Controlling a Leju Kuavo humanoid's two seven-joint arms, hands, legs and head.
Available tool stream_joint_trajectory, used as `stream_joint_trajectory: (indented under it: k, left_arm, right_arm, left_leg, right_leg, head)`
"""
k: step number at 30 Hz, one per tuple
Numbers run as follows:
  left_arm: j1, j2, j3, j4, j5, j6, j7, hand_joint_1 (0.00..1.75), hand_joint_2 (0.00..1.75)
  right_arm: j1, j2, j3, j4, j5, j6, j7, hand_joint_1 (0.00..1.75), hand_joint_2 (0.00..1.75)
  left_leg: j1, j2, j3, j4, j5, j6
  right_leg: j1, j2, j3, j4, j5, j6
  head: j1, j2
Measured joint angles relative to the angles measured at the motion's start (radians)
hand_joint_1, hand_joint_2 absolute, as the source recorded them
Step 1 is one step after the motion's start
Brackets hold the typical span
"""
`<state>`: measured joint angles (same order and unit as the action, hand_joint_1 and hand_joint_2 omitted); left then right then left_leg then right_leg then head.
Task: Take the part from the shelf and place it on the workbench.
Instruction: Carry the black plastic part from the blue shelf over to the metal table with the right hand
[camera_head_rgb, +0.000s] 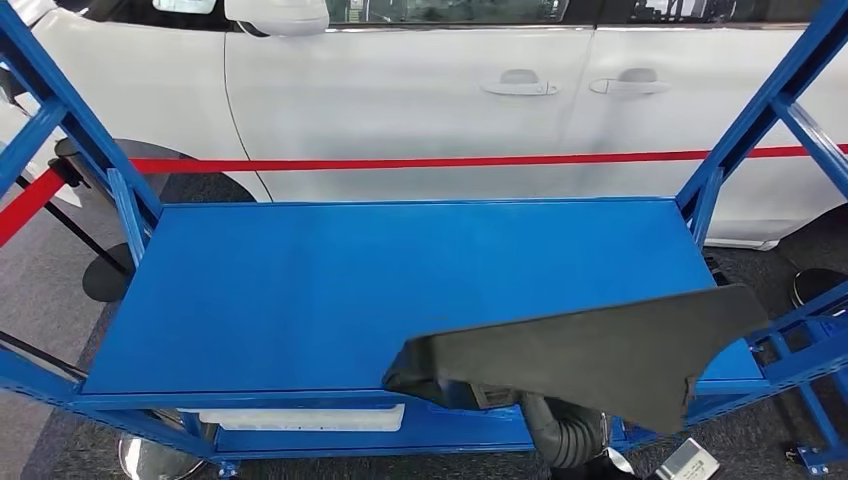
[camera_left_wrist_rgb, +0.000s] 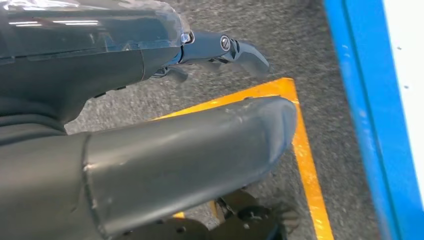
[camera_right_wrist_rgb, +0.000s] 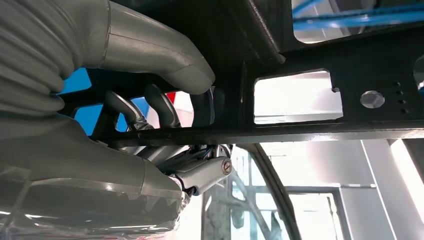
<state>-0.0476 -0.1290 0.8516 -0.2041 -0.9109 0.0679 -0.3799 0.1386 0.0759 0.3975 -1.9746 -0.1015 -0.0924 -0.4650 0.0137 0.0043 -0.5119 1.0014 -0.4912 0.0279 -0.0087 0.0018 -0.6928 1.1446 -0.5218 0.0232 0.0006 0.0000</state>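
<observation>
Part (camera_head_rgb: 590, 355), a flat dark panel at five o'clock over the shelf (camera_head_rgb: 300, 290), looks stiff and light; right hand (camera_right_wrist_rgb: 150, 115) grips its ribbed frame edge. Left hand (camera_left_wrist_rgb: 165, 150) hangs, fingers probably loosely apart, holding nothing.

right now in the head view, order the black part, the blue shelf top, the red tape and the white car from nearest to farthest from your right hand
1. black part: held by the right hand, over the shelf's front right corner.
2. blue shelf top: just under and beyond the part.
3. red tape: stretched behind the shelf.
4. white car: behind the tape.
</observation>
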Motion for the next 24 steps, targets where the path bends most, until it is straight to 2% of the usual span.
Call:
stream_joint_trajectory:
  k: [1,2,3,4,5,6,7,8,9,10,11,12,13,14,16,17,18,19,20,21,22,23,24]
  left_arm:
    - [0.000,0.000,0.001,0.000,-0.001,0.000,0.000,0.00,0.00]
    - [0.000,0.000,0.001,0.000,-0.002,0.000,0.001,0.00,0.00]
    - [0.000,0.000,0.002,0.000,-0.003,0.000,0.001,0.00,0.00]
    - [0.000,0.000,0.004,0.000,-0.005,0.000,0.002,0.00,0.00]
    - [0.001,0.000,0.004,0.000,-0.007,0.000,0.003,0.00,0.00]
    - [0.000,0.000,0.005,0.000,-0.009,0.000,0.003,0.00,0.00]
    - [0.000,0.000,0.005,0.000,-0.012,0.000,0.003,0.00,0.00]
    - [0.000,0.000,0.005,0.000,-0.013,0.000,0.003,0.00,0.00]
    - [0.000,0.000,0.006,0.000,-0.014,0.000,0.004,0.00,0.00]
    - [0.000,0.000,0.006,0.000,-0.014,0.000,0.004,0.00,0.00]
    - [0.001,0.000,0.007,0.000,-0.014,0.000,0.005,0.00,0.00]
    - [0.001,0.001,0.008,0.000,-0.015,0.000,0.005,0.00,0.00]
    - [0.001,0.001,0.010,0.000,-0.015,0.000,0.006,0.00,0.00]
    - [0.002,0.001,0.012,0.000,-0.015,0.000,0.007,0.00,0.00]
    - [0.003,0.002,0.015,0.000,-0.015,-0.002,0.007,0.00,0.00]
    - [0.003,0.002,0.017,0.000,-0.015,-0.002,0.007,0.00,0.00]
    - [0.002,0.002,0.018,0.000,-0.016,-0.002,0.007,0.00,0.00]
    - [0.002,0.002,0.020,0.000,-0.016,-0.002,0.007,0.00,0.00]
    - [0.002,0.002,0.021,0.000,-0.017,-0.002,0.008,0.00,0.00]
    - [0.002,0.002,0.021,0.000,-0.017,-0.002,0.008,0.00,0.00]
    - [0.000,0.003,0.021,0.000,-0.018,-0.003,0.008,0.00,0.00]
    - [-0.002,0.004,0.021,-0.001,-0.018,-0.003,0.008,0.00,0.00]
    - [-0.004,0.004,0.021,-0.001,-0.018,-0.003,0.008,0.00,0.00]
  right_arm:
    - [0.001,0.000,0.000,0.000,-0.002,0.004,-0.001,1.75,1.75]
    - [0.001,0.000,0.000,0.000,-0.003,0.007,-0.003,1.75,1.75]
    - [0.001,0.000,0.000,0.000,-0.003,0.011,-0.005,1.75,1.75]
    - [0.002,0.000,0.000,0.000,-0.003,0.015,-0.007,1.75,1.75]
    - [0.002,0.000,0.000,0.000,-0.003,0.019,-0.010,1.75,1.75]
    - [0.001,0.000,0.000,0.000,-0.003,0.022,-0.012,1.75,1.75]
    - [0.001,0.000,0.000,0.000,-0.003,0.025,-0.014,1.75,1.75]
    - [0.001,0.000,0.000,-0.001,-0.003,0.028,-0.015,1.75,1.75]
    - [0.000,0.000,0.000,-0.002,-0.003,0.031,-0.017,1.75,1.75]
    - [0.001,0.000,0.000,-0.004,-0.003,0.034,-0.019,1.75,1.75]
    - [0.001,0.000,0.000,-0.005,-0.003,0.036,-0.021,1.75,1.75]
    - [0.001,0.000,0.000,-0.006,-0.003,0.037,-0.022,1.75,1.75]
    - [0.001,0.000,0.000,-0.006,-0.003,0.038,-0.022,1.75,1.75]
    - [0.001,0.001,0.000,-0.006,-0.003,0.039,-0.022,1.75,1.75]
    - [0.002,0.002,0.000,-0.006,-0.003,0.043,-0.024,1.75,1.75]
    - [0.002,0.002,0.000,-0.006,-0.003,0.045,-0.025,1.75,1.75]
    - [0.003,0.002,0.000,-0.006,-0.003,0.046,-0.026,1.75,1.75]
    - [0.004,0.002,0.000,-0.006,-0.003,0.047,-0.027,1.75,1.75]
    - [0.004,0.002,0.000,-0.007,-0.003,0.048,-0.027,1.75,1.75]
    - [0.004,0.002,0.000,-0.008,-0.003,0.048,-0.028,1.75,1.75]
    - [0.005,0.002,0.000,-0.009,-0.003,0.048,-0.028,1.75,1.75]
    - [0.005,0.002,0.000,-0.011,-0.003,0.048,-0.028,1.75,1.75]
    - [0.006,0.002,0.000,-0.013,-0.003,0.049,-0.028,1.75,1.75]
  left_leg:
    - [0.000,0.001,-0.015,0.001,0.011,0.003]
    - [-0.001,0.002,-0.029,0.003,0.021,0.002]
    - [-0.001,0.003,-0.045,0.005,0.031,0.001]
    - [-0.001,0.003,-0.061,0.009,0.040,-0.001]
    - [-0.001,0.004,-0.075,0.012,0.047,-0.004]
    - [0.000,0.004,-0.086,0.016,0.054,-0.007]
    - [-0.002,0.003,-0.095,0.021,0.060,-0.012]
    - [-0.003,0.003,-0.100,0.023,0.066,-0.017]
    - [-0.004,0.002,-0.103,0.024,0.073,-0.024]
    - [-0.005,0.002,-0.105,0.023,0.081,-0.030]
    - [-0.004,0.001,-0.107,0.022,0.088,-0.037]
    - [-0.002,0.001,-0.111,0.026,0.083,-0.043]
    - [-0.001,0.000,-0.118,0.042,0.062,-0.048]
    - [0.001,-0.001,-0.129,0.074,0.024,-0.052]
    - [0.003,-0.001,-0.160,0.188,-0.076,-0.058]
    - [0.003,-0.001,-0.170,0.248,-0.107,-0.060]
    - [0.002,-0.001,-0.171,0.290,-0.115,-0.060]
    - [0.001,-0.001,-0.156,0.302,-0.099,-0.057]
    - [0.000,-0.001,-0.126,0.279,-0.068,-0.052]
    - [-0.003,-0.001,-0.080,0.225,-0.040,-0.045]
    - [-0.007,-0.001,-0.026,0.151,-0.032,-0.036]
    - [-0.011,-0.001,0.022,0.078,-0.037,-0.029]
    - [-0.015,-0.002,0.054,0.024,-0.047,-0.023]
  right_leg:
    - [-0.001,0.000,-0.013,0.062,-0.048,0.003]
    - [-0.003,0.000,-0.020,0.117,-0.075,0.004]
    - [-0.004,-0.001,-0.017,0.150,-0.080,0.005]
    - [-0.005,-0.001,0.003,0.152,-0.064,0.005]
    - [-0.005,-0.001,0.041,0.115,-0.037,0.003]
    - [-0.005,-0.001,0.094,0.051,-0.017,0.000]
    - [-0.003,-0.001,0.149,-0.024,-0.009,-0.004]
    - [-0.001,0.000,0.190,-0.086,-0.012,-0.009]
    - [0.002,0.000,0.213,-0.125,-0.019,-0.014]
    - [0.005,0.001,0.218,-0.141,-0.022,-0.020]
    - [0.005,0.000,0.213,-0.144,-0.017,-0.026]
    - [0.005,-0.002,0.207,-0.145,-0.008,-0.035]
    - [0.004,-0.004,0.199,-0.146,0.001,-0.044]
    - [0.003,-0.007,0.188,-0.148,0.012,-0.053]
    - [0.006,-0.009,0.161,-0.147,0.033,-0.062]
    - [0.009,-0.009,0.146,-0.145,0.044,-0.063]
    - [0.012,-0.009,0.129,-0.143,0.056,-0.064]
    - [0.015,-0.009,0.112,-0.139,0.066,-0.064]
    - [0.018,-0.009,0.096,-0.135,0.075,-0.063]
    - [0.019,-0.009,0.082,-0.130,0.083,-0.062]
    - [0.022,-0.009,0.070,-0.125,0.091,-0.060]
    - [0.023,-0.009,0.062,-0.121,0.098,-0.057]
    - [0.023,-0.010,0.057,-0.119,0.106,-0.052]
  head:
    - [0.002,0.000]
    - [0.002,0.000]
    - [0.002,0.000]
    - [0.002,0.000]
    - [0.002,0.000]
    - [0.002,0.000]
    - [0.002,0.000]
    - [0.002,0.000]
    - [0.002,0.000]
    - [0.001,0.000]
    - [0.001,0.000]
    - [0.001,0.000]
    - [-0.001,0.000]
    - [-0.003,0.000]
    - [-0.008,0.000]
    - [-0.009,0.000]
    - [-0.009,0.000]
    - [-0.009,0.000]
    - [-0.009,0.000]
    - [-0.009,0.000]
    - [-0.009,0.000]
    - [-0.009,0.000]
    - [-0.008,0.000]
